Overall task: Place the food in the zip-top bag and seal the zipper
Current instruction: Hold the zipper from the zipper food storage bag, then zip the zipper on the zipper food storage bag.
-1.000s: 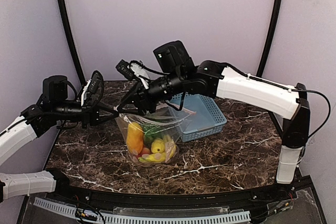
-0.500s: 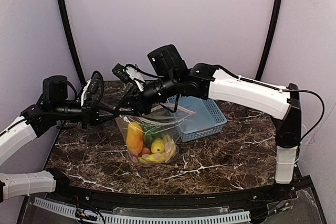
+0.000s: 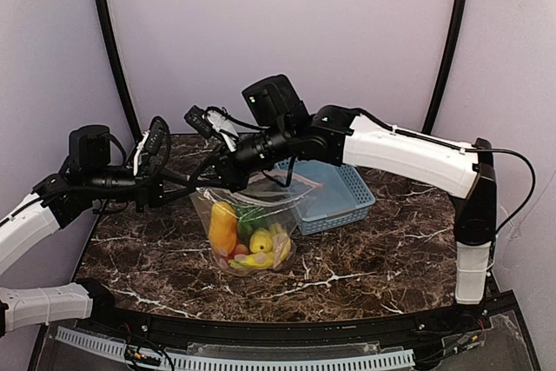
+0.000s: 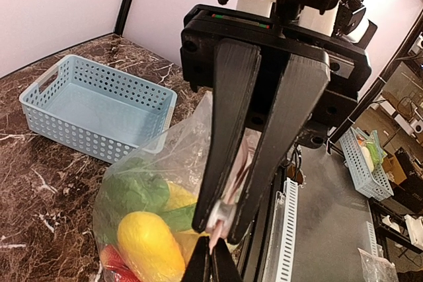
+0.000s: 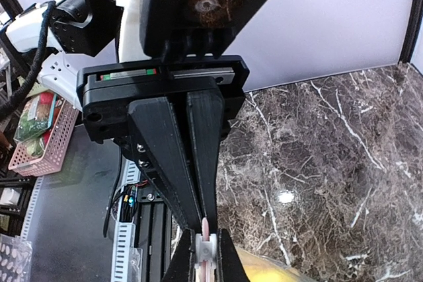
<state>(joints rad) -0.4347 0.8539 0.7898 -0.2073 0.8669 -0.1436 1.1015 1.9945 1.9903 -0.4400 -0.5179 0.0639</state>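
Observation:
The clear zip-top bag point(image 3: 261, 206) hangs above the table with the food inside: an orange piece point(image 3: 223, 228), yellow bananas point(image 3: 257, 259) and green vegetables point(image 3: 251, 218). Both grippers meet at the bag's upper left corner. My left gripper point(image 3: 193, 182) point(image 4: 213, 267) is shut on the end of the pinkish zipper point(image 4: 218, 237). My right gripper point(image 3: 208, 180) point(image 5: 206, 255) faces it, shut on the zipper's white slider point(image 5: 207, 247), almost touching the left fingertips point(image 5: 215, 212). In the left wrist view, yellow food point(image 4: 149, 246) and green food point(image 4: 132, 193) show through the plastic.
A light-blue lattice basket point(image 3: 339, 193) point(image 4: 99, 107) stands empty on the dark marble table point(image 3: 391, 249) behind and right of the bag. Black frame poles point(image 3: 111, 49) rise at the back corners.
My right gripper has shifted slightly left along the bag's mouth and closed its fingers on the zipper beside the left gripper. The left arm and bag have stayed put.

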